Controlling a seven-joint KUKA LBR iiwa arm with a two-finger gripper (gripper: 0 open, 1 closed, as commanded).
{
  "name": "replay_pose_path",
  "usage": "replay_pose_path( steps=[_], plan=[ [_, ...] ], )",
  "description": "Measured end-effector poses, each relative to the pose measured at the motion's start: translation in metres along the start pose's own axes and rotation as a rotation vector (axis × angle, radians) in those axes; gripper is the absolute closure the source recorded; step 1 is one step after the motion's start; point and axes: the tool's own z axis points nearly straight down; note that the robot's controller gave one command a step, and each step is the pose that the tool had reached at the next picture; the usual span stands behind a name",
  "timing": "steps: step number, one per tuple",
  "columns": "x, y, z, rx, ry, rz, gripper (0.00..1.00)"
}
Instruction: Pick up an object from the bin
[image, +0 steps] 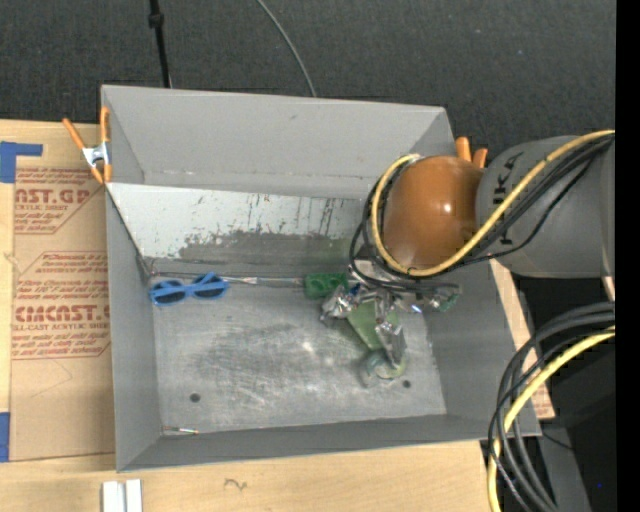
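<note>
Evidently mid-task, with nothing lifted yet as far as can be judged. Finds the gripper (385, 345) low in the right half of the bin (250, 130), close to the floor, under the orange wrist cover (430, 210). Hangs right over a small clutter: a pale green flat piece (362, 322) touching it or just beside it, and a darker green lump (322, 285) a little to the left, at the foot of the back wall. Points to the pale green flat piece as the likely target, though only as a guess from nearness. Cannot tell whether the gripper is apart, together or clamped on anything. By this reading, leaves two steps to do: closing on a thing and raising it clear of the bin.

Well apart on the left, near the back wall: a blue thing with two loops (188, 290), perhaps toy spectacles or scissor handles, untouched.

Hard to make out where the gripper's metal ends and the loose things begin, with shiny parts overlapping the clutter. Just below the gripper, a greyish ring-like shape (385, 375); cannot say whether a loose thing or part of the robot. Hidden under the orange wrist cover and the arm (550, 210): the bin's right rear corner and whatever may lie there.
</note>
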Motion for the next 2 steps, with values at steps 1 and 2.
replay_pose_path(
  steps=[1, 2],
  plan=[
    [0.044, 0.045, -0.108, -0.001, -0.002, -0.391, 1.0],
    [0.023, 0.071, -0.147, -0.001, -0.003, -0.711, 1.0]
  ],
)
